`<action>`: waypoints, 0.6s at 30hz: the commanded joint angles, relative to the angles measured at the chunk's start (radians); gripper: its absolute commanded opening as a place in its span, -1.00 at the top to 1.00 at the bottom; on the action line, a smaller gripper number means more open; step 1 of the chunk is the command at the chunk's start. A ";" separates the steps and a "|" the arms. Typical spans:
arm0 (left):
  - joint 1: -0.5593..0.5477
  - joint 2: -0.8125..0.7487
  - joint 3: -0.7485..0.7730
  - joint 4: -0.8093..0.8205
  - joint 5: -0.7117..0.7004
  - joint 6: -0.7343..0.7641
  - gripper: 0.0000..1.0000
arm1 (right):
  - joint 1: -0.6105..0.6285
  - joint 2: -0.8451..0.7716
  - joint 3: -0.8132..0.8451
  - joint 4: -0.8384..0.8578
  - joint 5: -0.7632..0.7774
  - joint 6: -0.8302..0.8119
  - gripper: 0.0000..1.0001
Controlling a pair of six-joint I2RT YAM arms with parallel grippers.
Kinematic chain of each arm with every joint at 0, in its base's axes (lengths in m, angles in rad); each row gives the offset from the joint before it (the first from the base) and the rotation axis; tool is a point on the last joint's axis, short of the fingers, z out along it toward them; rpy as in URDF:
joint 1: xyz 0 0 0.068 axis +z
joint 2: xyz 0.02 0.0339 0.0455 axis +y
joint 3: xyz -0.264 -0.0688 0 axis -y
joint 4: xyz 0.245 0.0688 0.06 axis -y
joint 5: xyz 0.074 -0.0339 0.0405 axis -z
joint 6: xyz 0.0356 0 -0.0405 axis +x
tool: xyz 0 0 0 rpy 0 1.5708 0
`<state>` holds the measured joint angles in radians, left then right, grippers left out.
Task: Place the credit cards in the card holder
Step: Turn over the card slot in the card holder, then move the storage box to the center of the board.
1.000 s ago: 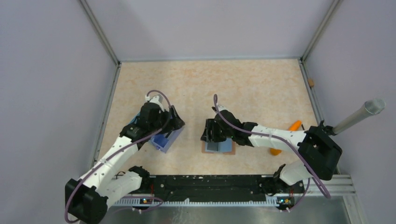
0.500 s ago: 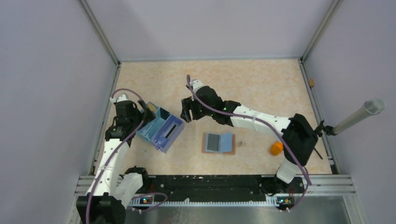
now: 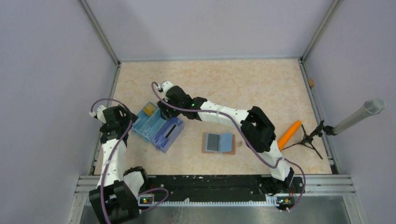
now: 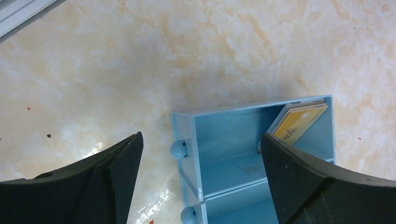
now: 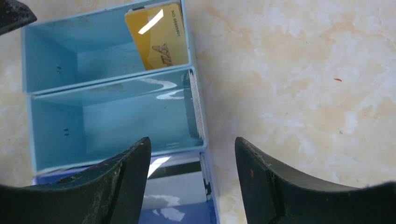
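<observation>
A yellow-gold credit card [image 5: 161,37] leans in the end compartment of the blue box [image 3: 156,126]; it also shows in the left wrist view [image 4: 299,122]. A thin stack of cards [image 5: 198,107] stands on edge in the middle compartment. The brown card holder [image 3: 205,148] lies open mid-table, a grey card [image 3: 212,142] and a light blue card [image 3: 227,141] on it. My right gripper [image 3: 162,112] [image 5: 192,142] hovers open and empty over the box's right edge. My left gripper [image 3: 127,122] [image 4: 201,140] is open and empty at the box's left end.
The blue box's third, darker compartment [image 5: 177,186] holds a white card with a black stripe. An orange carrot-shaped object [image 3: 289,134] lies at the right beside a microphone stand [image 3: 308,139]. Grey walls close in the table on three sides.
My right arm has swung left from the card holder to above the blue box. My left arm has pulled back left off the box. The carrot now lies uncovered.
</observation>
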<state>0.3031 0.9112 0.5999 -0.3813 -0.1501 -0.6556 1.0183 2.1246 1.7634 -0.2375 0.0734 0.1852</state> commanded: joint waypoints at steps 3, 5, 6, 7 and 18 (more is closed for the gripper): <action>0.025 0.044 -0.033 0.111 0.013 0.023 -0.88 | 0.015 0.151 0.214 -0.070 0.092 -0.069 -0.29; 0.027 0.056 -0.046 0.128 0.022 0.027 -0.78 | 0.018 0.197 0.265 -0.092 0.121 -0.079 -0.29; 0.029 0.064 -0.051 0.136 0.030 0.027 -0.72 | 0.020 0.217 0.289 -0.101 0.137 -0.083 -0.28; 0.030 0.070 -0.056 0.141 0.038 0.027 -0.70 | 0.020 0.236 0.313 -0.112 0.156 -0.085 -0.26; 0.033 0.086 -0.060 0.160 0.079 0.027 -0.67 | 0.032 0.253 0.382 -0.131 0.309 -0.126 -0.20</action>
<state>0.3279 0.9932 0.5468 -0.2729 -0.0925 -0.6399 1.0412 2.4008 2.0838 -0.3679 0.2977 0.0929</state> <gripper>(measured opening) 0.836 0.603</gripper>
